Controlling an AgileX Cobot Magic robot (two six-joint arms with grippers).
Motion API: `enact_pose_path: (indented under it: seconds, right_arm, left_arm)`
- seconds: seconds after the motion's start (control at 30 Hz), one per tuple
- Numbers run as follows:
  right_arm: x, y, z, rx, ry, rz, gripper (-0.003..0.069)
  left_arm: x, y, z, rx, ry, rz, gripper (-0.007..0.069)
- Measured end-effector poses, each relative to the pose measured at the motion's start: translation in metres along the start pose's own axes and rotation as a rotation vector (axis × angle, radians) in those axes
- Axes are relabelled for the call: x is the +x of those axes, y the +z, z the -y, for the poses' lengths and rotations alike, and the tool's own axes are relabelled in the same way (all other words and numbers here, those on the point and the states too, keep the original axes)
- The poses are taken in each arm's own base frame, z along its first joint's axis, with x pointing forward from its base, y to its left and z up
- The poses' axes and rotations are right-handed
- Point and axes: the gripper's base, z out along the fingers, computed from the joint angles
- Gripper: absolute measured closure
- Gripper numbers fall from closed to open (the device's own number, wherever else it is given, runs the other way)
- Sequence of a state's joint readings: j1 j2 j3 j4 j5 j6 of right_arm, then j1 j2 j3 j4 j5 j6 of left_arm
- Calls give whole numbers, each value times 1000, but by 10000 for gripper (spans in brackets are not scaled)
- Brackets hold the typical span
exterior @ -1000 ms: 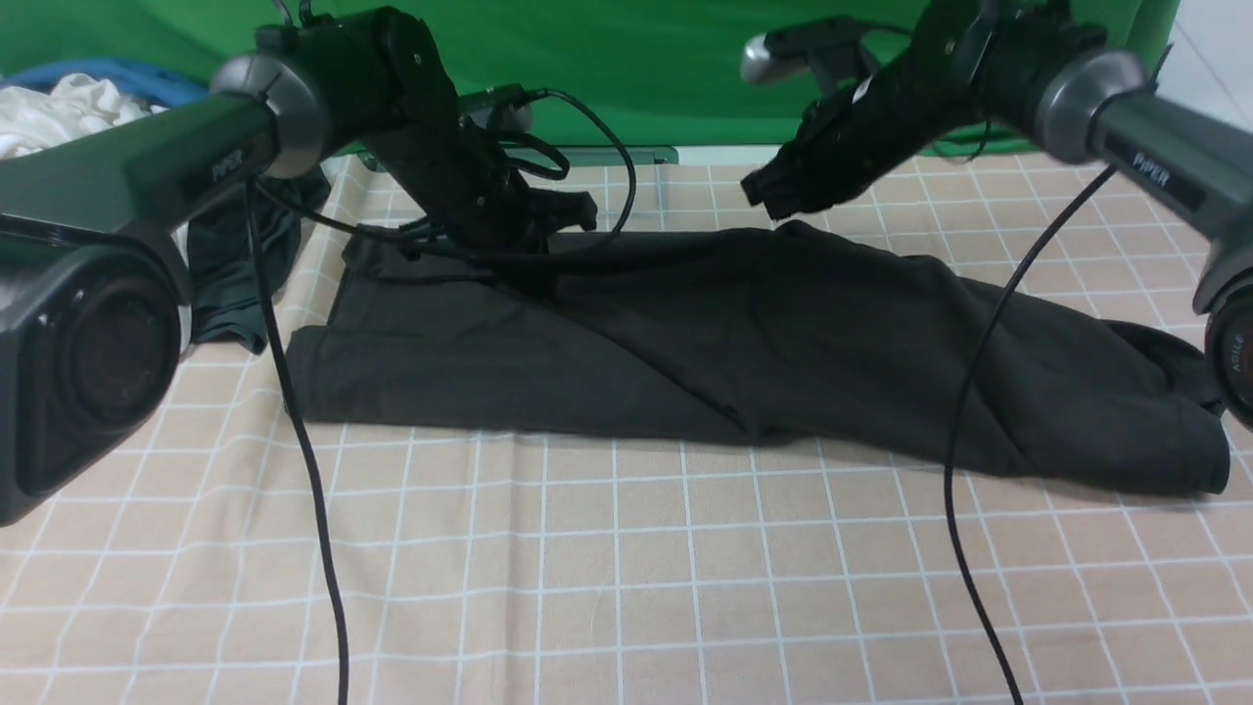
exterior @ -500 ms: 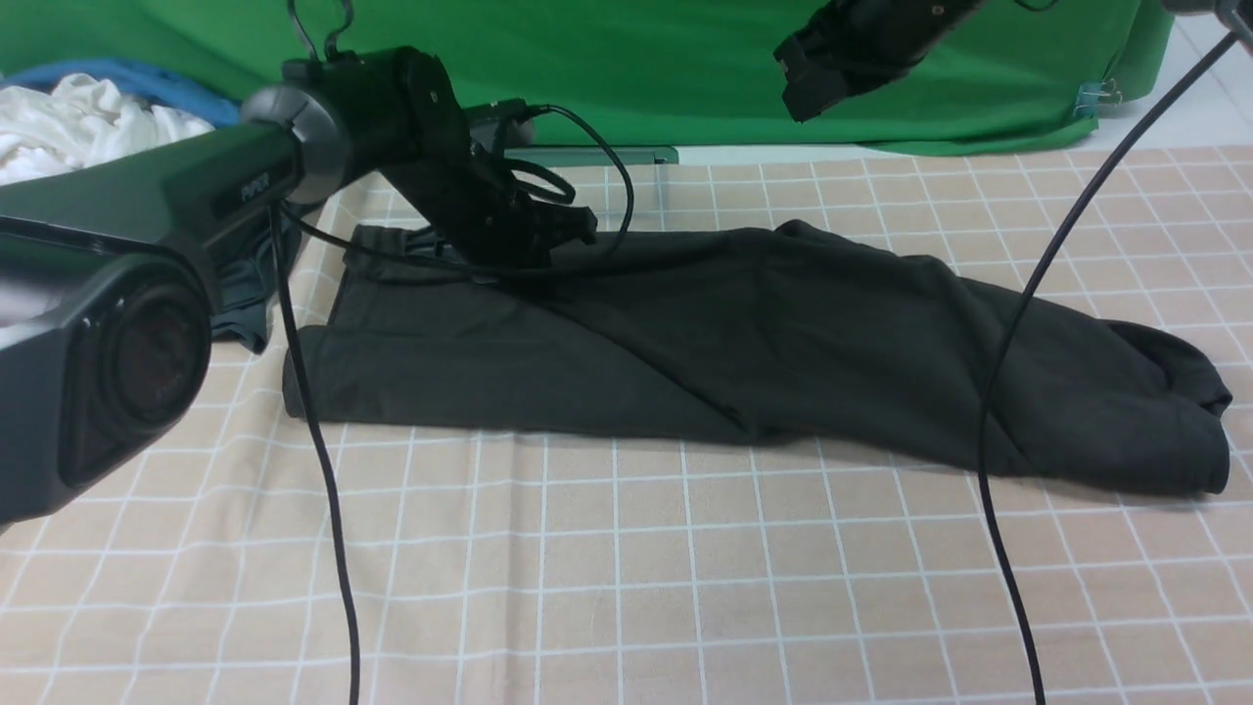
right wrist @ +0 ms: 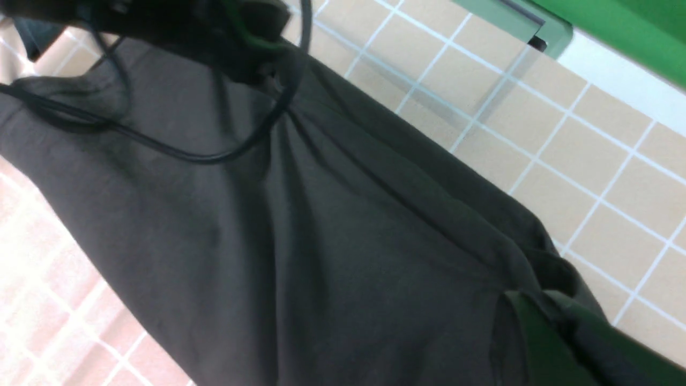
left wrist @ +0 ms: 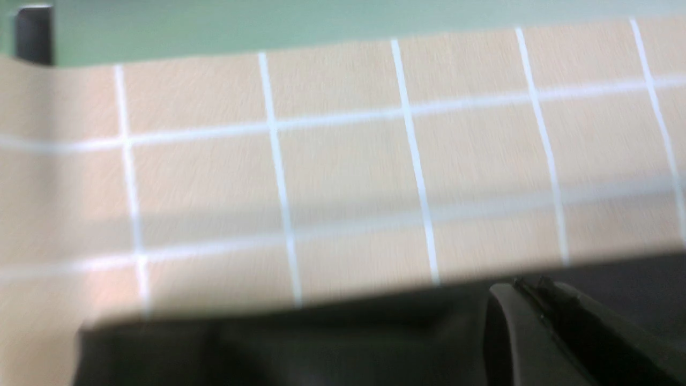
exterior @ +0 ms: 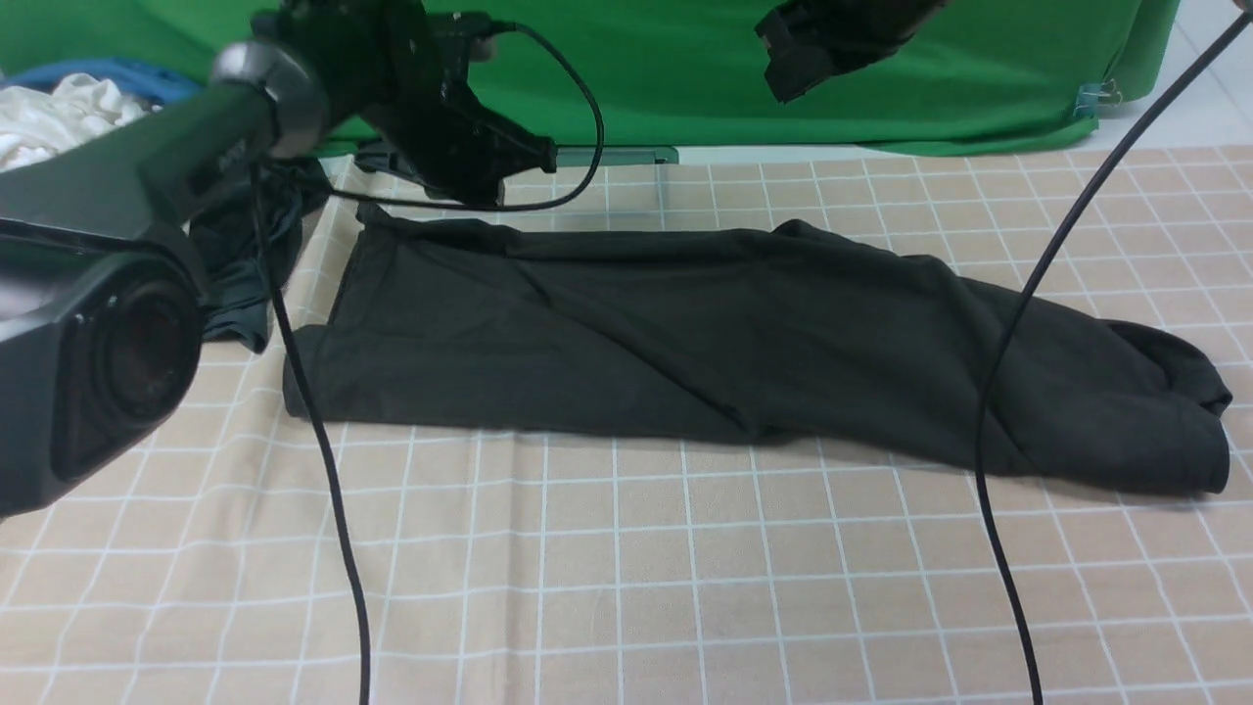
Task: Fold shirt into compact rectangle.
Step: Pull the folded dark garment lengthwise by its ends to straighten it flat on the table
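Shirt (exterior: 685, 333) lies below fingers (right wrist: 536, 343); apart.

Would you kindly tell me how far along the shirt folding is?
Done: the shirt lies as a long folded band on the tablecloth. In hand: nothing; the left gripper and right gripper hang shut above it, empty. Left: folding the band's ends across into a compact rectangle; its right end is bunched.

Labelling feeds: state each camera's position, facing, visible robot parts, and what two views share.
Front view: between the arms, facing forward over beige checked tablecloth and long black cotton shirt; left arm, left gripper, right gripper.
Left wrist view: left wrist, facing tablecloth and shirt edge; left gripper's tips.
Right wrist view: right wrist, above the shirt; right gripper's tips, left arm.
Both wrist views share shirt and tablecloth.
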State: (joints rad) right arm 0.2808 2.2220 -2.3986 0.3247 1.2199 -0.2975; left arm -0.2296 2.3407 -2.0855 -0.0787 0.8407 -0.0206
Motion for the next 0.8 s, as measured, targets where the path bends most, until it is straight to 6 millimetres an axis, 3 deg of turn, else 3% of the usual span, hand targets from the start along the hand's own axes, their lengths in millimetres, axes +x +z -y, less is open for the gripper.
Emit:
enact_pose_path:
  seconds: [0.1, 0.2, 0.3, 0.33, 0.43, 0.57, 0.63, 0.8]
  right_arm:
    - [-2, -15, 2, 76, 0, 6, 621]
    - [-4, -32, 2, 119, -7, 26, 621]
    - [-4, -48, -3, 129, -6, 40, 621]
    - [-2, -60, -7, 131, -7, 44, 621]
    - [5, -71, -11, 131, -2, 25, 621]
    - [13, -81, -16, 129, 2, 9, 621]
    - [21, -88, -20, 125, 7, -9, 621]
    - [36, -111, -28, 140, 3, -21, 621]
  left_arm:
    - [-3, -34, 0, -12, 38, -61, 606]
    - [0, -56, 0, 29, 65, -133, 606]
    - [5, -60, -1, 45, 77, -200, 606]
    - [10, -53, -5, 34, 72, -235, 606]
    - [18, -24, -18, 3, 37, -262, 606]
    - [20, 11, -40, -18, -7, -195, 606]
    - [19, 31, -60, -17, -125, -112, 606]
    - [15, 22, -85, 47, -291, -61, 606]
